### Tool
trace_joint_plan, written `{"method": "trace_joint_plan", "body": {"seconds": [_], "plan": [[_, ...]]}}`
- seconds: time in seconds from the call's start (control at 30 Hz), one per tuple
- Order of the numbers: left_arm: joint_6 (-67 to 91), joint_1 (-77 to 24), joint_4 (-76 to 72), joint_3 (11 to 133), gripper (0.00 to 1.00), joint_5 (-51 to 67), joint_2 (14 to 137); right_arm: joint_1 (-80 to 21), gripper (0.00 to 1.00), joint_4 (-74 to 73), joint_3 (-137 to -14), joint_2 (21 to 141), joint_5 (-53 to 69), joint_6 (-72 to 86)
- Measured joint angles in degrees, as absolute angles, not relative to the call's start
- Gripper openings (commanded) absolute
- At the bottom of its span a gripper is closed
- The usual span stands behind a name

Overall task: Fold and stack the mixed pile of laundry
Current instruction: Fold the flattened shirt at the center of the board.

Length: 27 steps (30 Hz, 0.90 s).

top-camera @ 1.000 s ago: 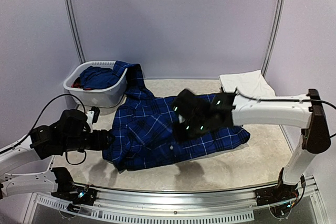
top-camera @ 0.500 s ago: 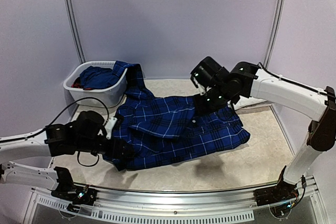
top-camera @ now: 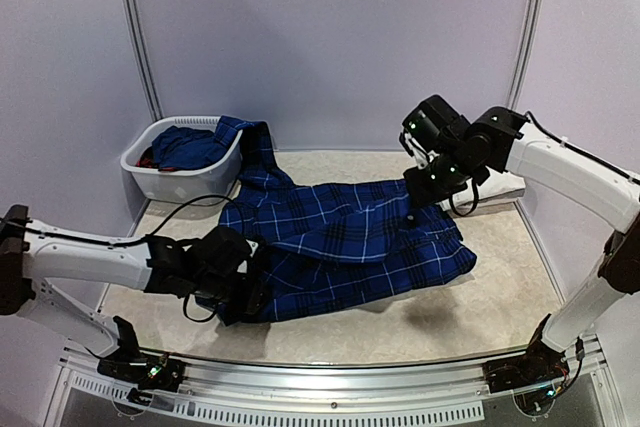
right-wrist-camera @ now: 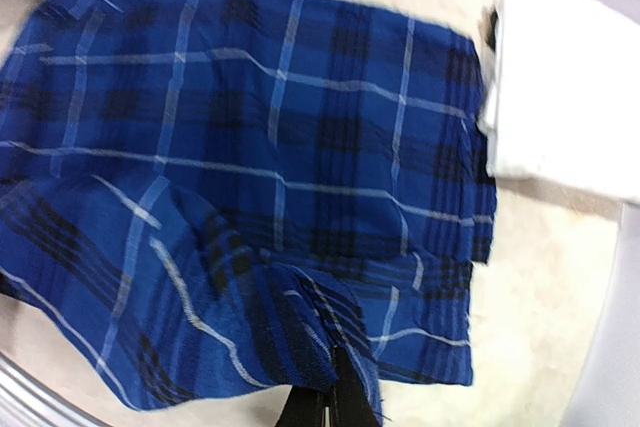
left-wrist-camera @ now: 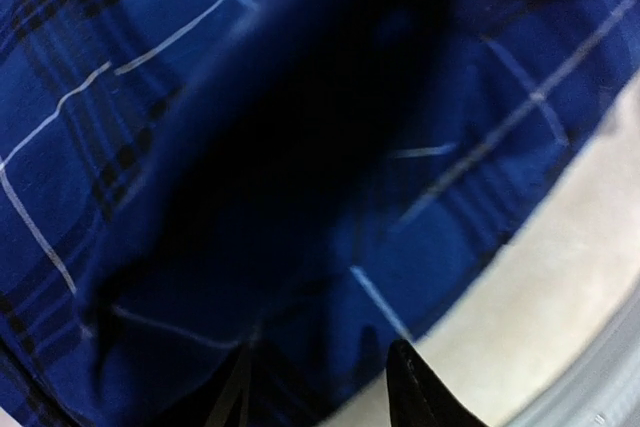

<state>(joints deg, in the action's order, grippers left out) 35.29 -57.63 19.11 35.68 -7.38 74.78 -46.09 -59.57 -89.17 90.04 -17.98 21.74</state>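
Even, diffuse overhead light is brightening the table [top-camera: 500, 297] in the top view, and the plaid shirt [top-camera: 340, 247] is casting only a soft shadow toward 6 o'clock. In the left wrist view the cloth is filling the frame out of focus, with a dark, unlit fold running from 12 toward 7 o'clock. The right wrist view is smearing slightly with motion blur, and the white trousers [right-wrist-camera: 570, 87] are glaring, nearly washed out, at 2 o'clock.
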Motion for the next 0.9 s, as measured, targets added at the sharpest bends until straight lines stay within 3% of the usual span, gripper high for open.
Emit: {"method": "trace_joint_plan", "body": {"seconds": [0.43, 0.53, 0.67, 0.77, 0.9], "plan": [[36.77, -57.32, 22.61, 35.94, 0.46, -12.16, 77.23, -35.20, 0.03, -60.88, -90.21, 97.62, -13.54, 13.15], [36.84, -57.30, 23.27, 35.77, 0.46, -12.29, 76.60, -34.02, 0.16, -61.56, -93.17, 102.59, -12.82, 11.42], [36.60, -57.21, 23.31, 35.62, 0.47, -11.11, 75.72, -33.58, 0.61, -62.81, -96.55, 109.25, -12.60, 10.39], [36.10, -57.21, 22.65, 35.62, 0.48, -8.86, 74.70, -33.45, 0.69, -63.90, -102.50, 114.04, -13.28, 11.51], [35.27, -57.21, 22.35, 37.34, 0.48, -7.73, 74.15, -32.58, 0.70, -61.34, -108.05, 115.28, -15.11, 15.07]]}}
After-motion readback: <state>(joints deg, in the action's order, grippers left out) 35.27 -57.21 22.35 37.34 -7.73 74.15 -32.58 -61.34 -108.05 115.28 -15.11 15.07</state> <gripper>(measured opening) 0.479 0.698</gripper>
